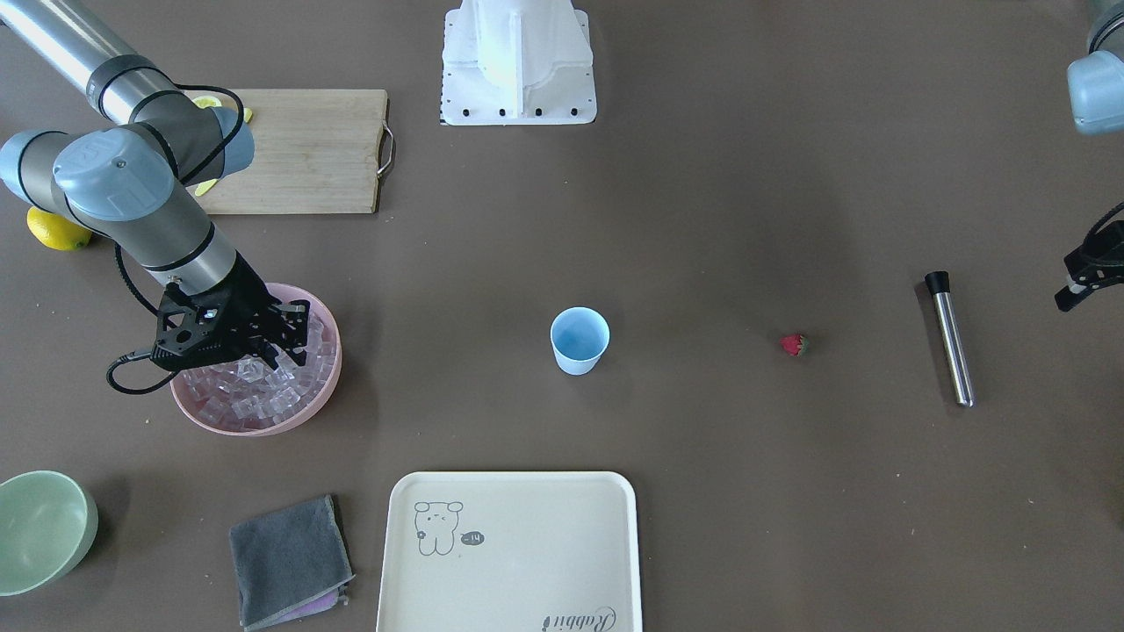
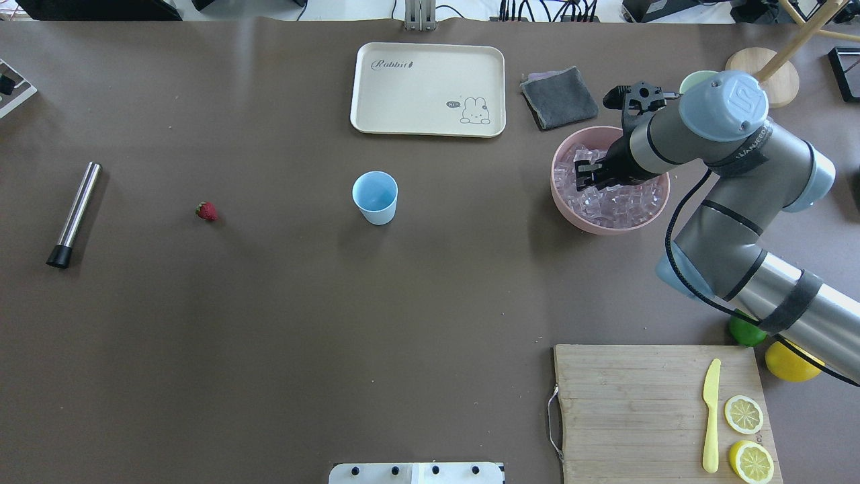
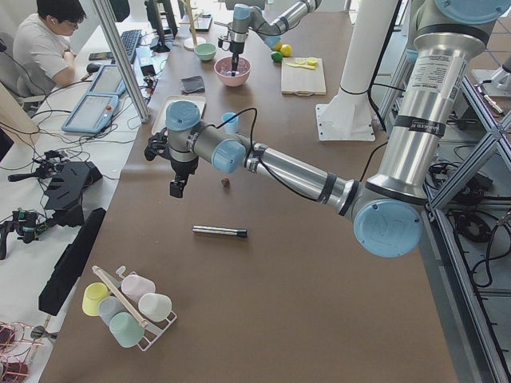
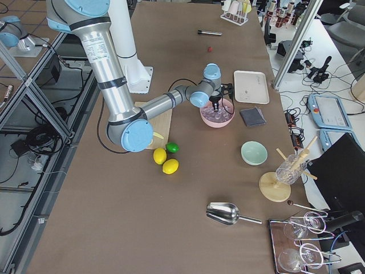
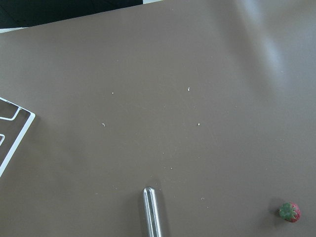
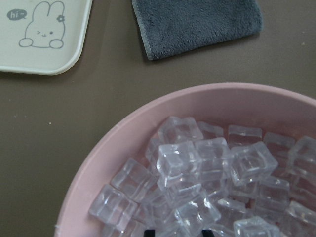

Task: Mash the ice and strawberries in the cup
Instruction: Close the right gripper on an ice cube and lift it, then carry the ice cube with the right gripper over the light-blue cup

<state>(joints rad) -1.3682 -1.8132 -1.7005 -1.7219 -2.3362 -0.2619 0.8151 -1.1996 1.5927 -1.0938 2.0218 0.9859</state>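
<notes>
The light blue cup (image 1: 580, 340) (image 2: 375, 197) stands upright and empty mid-table. The strawberry (image 1: 794, 344) (image 2: 207, 211) (image 5: 289, 212) lies alone on the table beside it. Several clear ice cubes (image 2: 625, 202) (image 6: 182, 163) fill a pink bowl (image 1: 336, 355) (image 2: 605, 227). My right gripper (image 1: 281, 351) (image 2: 586, 177) is closing, its fingertips down among the cubes. My left gripper (image 1: 1084, 281) shows only partly at the view's edge, above the table near a steel muddler (image 1: 950, 338) (image 2: 74, 214). I cannot tell whether it is open or shut.
A cream tray (image 1: 509, 553) (image 2: 428, 87) and a grey cloth (image 1: 290, 557) lie at the operators' side. A pale green bowl (image 1: 39, 527) stands beyond the pink bowl. A cutting board (image 2: 638, 403) holds a knife and lemon slices. A lemon (image 1: 54, 230) and a lime (image 2: 744, 331) lie beside it.
</notes>
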